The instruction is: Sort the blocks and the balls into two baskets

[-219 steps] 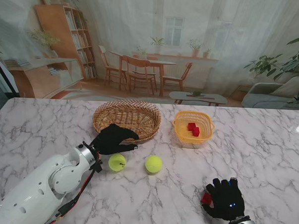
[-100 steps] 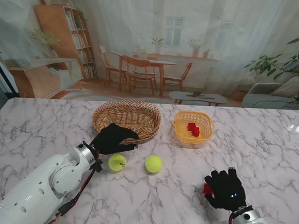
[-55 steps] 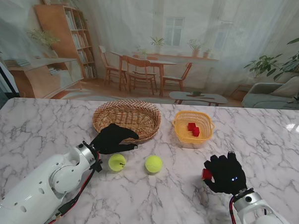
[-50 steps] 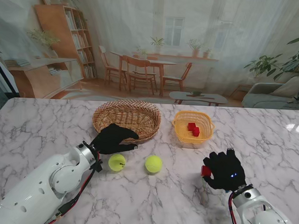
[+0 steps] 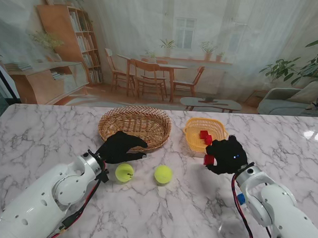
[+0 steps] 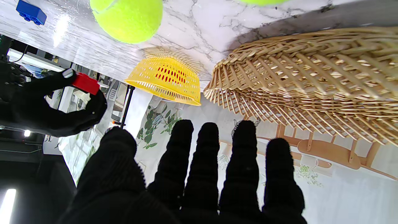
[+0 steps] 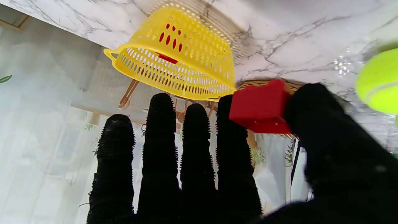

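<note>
now right hand fingers pinch red block — thumb against index; left hand spread, holding nothing.

This is a robot test set dressed as a home, not a real room. Beyond the robot hand, the white marble-patterned counter ends at a printed fabric backdrop showing a dining table with chairs, a wooden bookshelf and potted plants; its folds run through the picture. In the left wrist view, a dark stand and bright lamps show beside the backdrop, as in a lab.
</note>
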Tool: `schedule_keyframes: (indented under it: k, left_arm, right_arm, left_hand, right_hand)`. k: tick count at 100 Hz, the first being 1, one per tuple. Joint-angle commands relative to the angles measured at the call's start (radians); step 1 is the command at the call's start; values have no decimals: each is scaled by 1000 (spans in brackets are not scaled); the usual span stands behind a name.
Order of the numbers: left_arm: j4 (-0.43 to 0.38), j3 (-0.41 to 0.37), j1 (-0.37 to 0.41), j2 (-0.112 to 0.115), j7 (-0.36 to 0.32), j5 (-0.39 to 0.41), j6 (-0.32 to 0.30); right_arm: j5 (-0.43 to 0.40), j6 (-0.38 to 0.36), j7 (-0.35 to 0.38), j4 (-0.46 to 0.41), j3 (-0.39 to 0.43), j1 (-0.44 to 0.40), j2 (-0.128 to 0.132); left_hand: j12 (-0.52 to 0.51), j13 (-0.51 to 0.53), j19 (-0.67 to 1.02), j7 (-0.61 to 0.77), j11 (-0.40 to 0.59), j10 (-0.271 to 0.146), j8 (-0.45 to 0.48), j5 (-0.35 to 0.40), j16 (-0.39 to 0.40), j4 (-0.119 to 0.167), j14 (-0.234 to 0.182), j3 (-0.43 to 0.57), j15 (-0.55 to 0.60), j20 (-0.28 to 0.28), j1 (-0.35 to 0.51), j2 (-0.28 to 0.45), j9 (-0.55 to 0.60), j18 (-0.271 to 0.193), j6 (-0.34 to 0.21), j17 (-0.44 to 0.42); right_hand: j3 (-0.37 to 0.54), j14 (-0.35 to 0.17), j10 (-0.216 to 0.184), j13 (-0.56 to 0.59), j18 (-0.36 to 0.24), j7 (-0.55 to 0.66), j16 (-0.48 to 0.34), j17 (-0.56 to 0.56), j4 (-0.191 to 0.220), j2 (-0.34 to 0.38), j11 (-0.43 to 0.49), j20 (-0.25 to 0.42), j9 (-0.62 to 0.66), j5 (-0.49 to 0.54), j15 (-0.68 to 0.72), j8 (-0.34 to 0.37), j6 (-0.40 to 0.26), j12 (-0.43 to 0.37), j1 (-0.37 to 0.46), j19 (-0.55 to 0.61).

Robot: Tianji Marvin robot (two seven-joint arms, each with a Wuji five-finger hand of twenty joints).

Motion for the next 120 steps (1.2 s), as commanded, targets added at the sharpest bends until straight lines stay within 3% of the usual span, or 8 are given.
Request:
schedule_keyframes:
  k: [1, 57, 104, 111, 114, 117, 120]
  left_arm:
    - [3, -1, 0, -2, -10, -1, -2]
    - [8, 0, -3, -2, -7, 0, -3]
    - [12, -2, -4, -3, -1, 0, -9]
    - [12, -3, -3, -3, 0, 0, -9]
    - [12, -3, -3, -3, 0, 0, -10]
    - [12, -4, -3, -3, 1, 0, -10]
    - [12, -4, -3, -3, 2, 0, -11]
  right_arm:
    - [-11, -9, 18, 11, 2, 39, 0]
    - [84, 34, 118, 223, -192, 360, 0]
    - [178, 147, 117, 430, -404, 566, -12]
    - [193, 160, 116, 453, -435, 588, -14]
    - [199, 165, 113, 461, -446, 595, -15]
    - [202, 170, 110, 467, -455, 600, -16]
    - [207, 176, 107, 473, -463, 603, -17]
  left_hand:
    - [2, 14, 15, 14, 13, -11, 6, 30, 7, -15, 0, -26, 19, 6, -1, 45, 21, 18, -20, -3]
    - [3, 14, 16, 15, 13, -12, 6, 31, 7, -15, -1, -26, 19, 6, 0, 45, 21, 18, -20, -2]
    - [3, 14, 16, 14, 13, -11, 6, 30, 7, -14, -1, -26, 19, 6, 0, 46, 21, 18, -19, -3]
    - [3, 14, 16, 14, 13, -11, 6, 31, 7, -15, -1, -26, 19, 6, 0, 45, 21, 18, -20, -3]
    - [3, 15, 16, 14, 13, -11, 6, 30, 7, -15, 0, -26, 19, 6, -2, 46, 21, 19, -19, -3]
    - [3, 15, 16, 14, 13, -12, 6, 30, 7, -15, -1, -26, 19, 6, -1, 45, 22, 17, -20, -2]
    - [3, 14, 16, 14, 13, -11, 6, 30, 7, -15, 0, -26, 19, 6, -1, 45, 21, 18, -19, -3]
  right_hand:
    - [47, -9, -3, 9, 7, 104, 12, -1, 17, 26, 11, -7, 3, 16, 35, 0, -79, 9, 82, 12]
    - [37, -15, -8, 2, -5, 110, 12, -1, 17, 46, 18, -9, -9, 0, 37, -6, -90, 9, 87, 15]
    - [15, -25, -6, -30, -10, 49, 2, -16, 25, 102, 14, -10, -57, -65, 30, -23, -62, -8, 56, 17]
    - [17, -18, 1, -52, -11, -23, -19, -30, 41, 119, 3, -15, -82, -76, 7, -3, -45, -36, 25, 12]
    - [22, -16, 5, -62, -9, -88, -31, -38, 63, 131, -3, -17, -94, -78, -4, 26, -32, -52, -1, 9]
    - [29, -13, 13, -76, -10, -150, -41, -49, 110, 147, -16, -20, -113, -88, -20, 45, -16, -64, -40, 3]
    - [21, -8, 19, -92, -8, -189, -49, -58, 115, 143, -28, -21, -133, -109, -33, 51, -7, -74, -53, -2]
